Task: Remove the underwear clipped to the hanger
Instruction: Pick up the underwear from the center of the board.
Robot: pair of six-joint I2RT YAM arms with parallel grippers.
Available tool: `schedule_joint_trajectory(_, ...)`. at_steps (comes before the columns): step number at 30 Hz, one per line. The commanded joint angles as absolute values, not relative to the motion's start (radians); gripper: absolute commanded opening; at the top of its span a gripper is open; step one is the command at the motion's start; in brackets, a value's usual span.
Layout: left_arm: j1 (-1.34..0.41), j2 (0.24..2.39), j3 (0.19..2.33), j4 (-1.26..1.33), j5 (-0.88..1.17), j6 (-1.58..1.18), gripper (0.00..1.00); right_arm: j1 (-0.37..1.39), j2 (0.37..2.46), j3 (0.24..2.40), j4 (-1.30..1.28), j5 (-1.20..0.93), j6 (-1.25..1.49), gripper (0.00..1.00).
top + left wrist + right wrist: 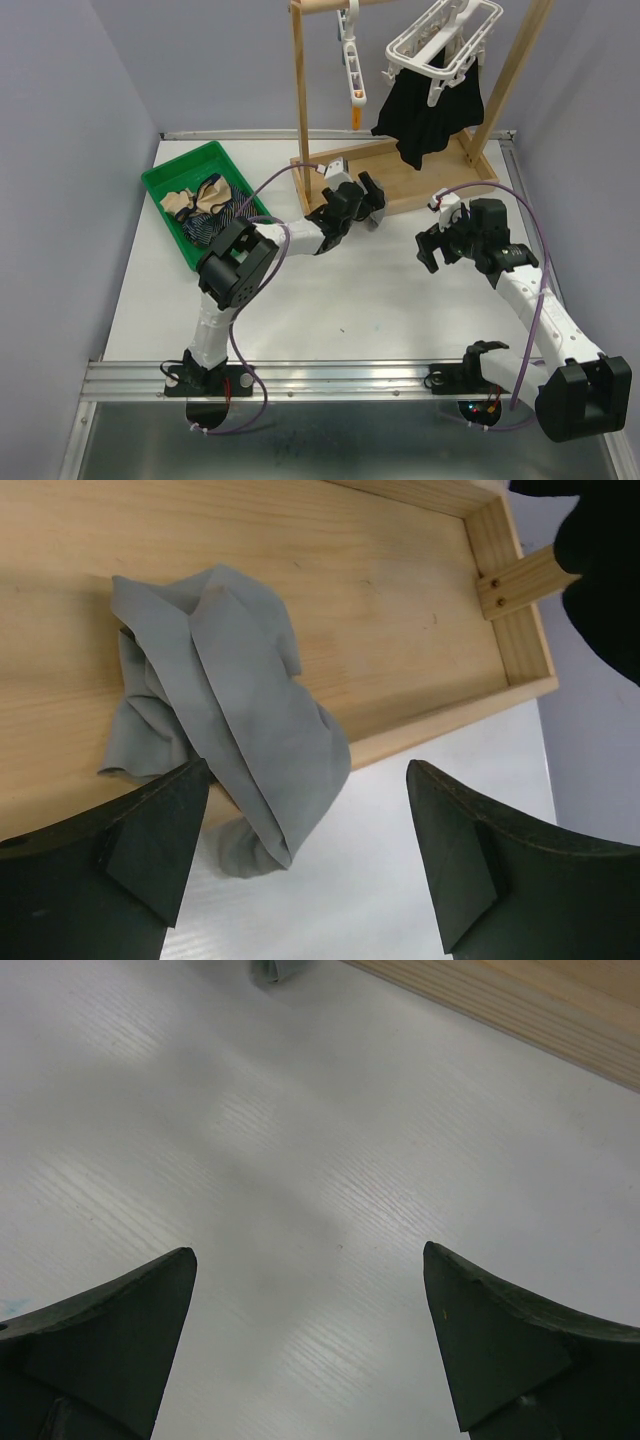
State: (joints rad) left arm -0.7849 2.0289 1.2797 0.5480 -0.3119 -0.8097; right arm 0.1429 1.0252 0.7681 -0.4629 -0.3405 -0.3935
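Underwear (430,115), black, hangs clipped to white hanger (412,52), far right. Grey underwear (220,710) lies crumpled on wooden base (400,600), overhanging its near edge, just ahead of left gripper (308,770), spread wide, empty. Right gripper (310,1255) gapes wide, empty, over table (300,1140).

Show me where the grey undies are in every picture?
Top view: the grey underwear barely peeks out beneath the left claw, at the wooden base's front edge.
Left wrist view: middle-left, crumpled on the wooden base, drooping over its edge onto the table.
Right wrist view: a grey scrap at the top edge may be it; cannot tell.
Shared landmark: the wooden base, seen in all three.
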Motion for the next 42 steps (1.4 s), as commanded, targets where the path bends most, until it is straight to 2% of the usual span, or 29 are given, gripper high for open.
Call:
schedule_joint_trajectory(1,-0.761,2.069,1.4,0.492,-0.387,-0.819,0.9,0.143,1.023,0.749,-0.431,-0.347,-0.403,1.0)
schedule_joint_trajectory(8,-0.758,2.193,1.619,0.252,-0.396,-0.824,0.89,0.143,1.029,0.75,-0.433,-0.347,-0.407,1.0)
schedule_joint_trajectory(12,-0.755,2.238,1.678,0.178,-0.407,-0.83,0.82,0.143,1.029,0.752,-0.433,-0.347,-0.408,1.0)
schedule_joint_trajectory(17,-0.746,2.24,1.695,0.186,-0.381,-0.801,0.48,0.143,1.025,0.75,-0.436,-0.351,-0.408,1.0)
schedule_joint_trajectory(18,-0.741,2.238,1.695,0.193,-0.367,-0.795,0.38,0.143,1.023,0.75,-0.436,-0.351,-0.408,1.0)
schedule_joint_trajectory(19,-0.732,2.237,1.694,0.201,-0.351,-0.792,0.2,0.143,1.022,0.75,-0.436,-0.353,-0.408,1.0)
schedule_joint_trajectory(22,-0.715,2.212,1.672,0.245,-0.307,-0.773,0.04,0.143,1.016,0.752,-0.439,-0.36,-0.408,1.0)
schedule_joint_trajectory(25,-0.709,2.143,1.597,0.331,-0.295,-0.746,0.0,0.143,1.012,0.752,-0.442,-0.362,-0.413,1.0)
schedule_joint_trajectory(32,-0.703,1.895,1.315,0.61,-0.226,-0.667,0.0,0.143,1.011,0.75,-0.445,-0.36,-0.42,1.0)
schedule_joint_trajectory(38,-0.701,1.686,1.06,0.894,-0.025,-0.638,0.0,0.143,1.012,0.75,-0.446,-0.357,-0.426,1.0)
schedule_joint_trajectory(42,-0.695,1.566,0.873,0.977,0.041,-0.635,0.0,0.143,1.014,0.752,-0.446,-0.357,-0.43,1.0)
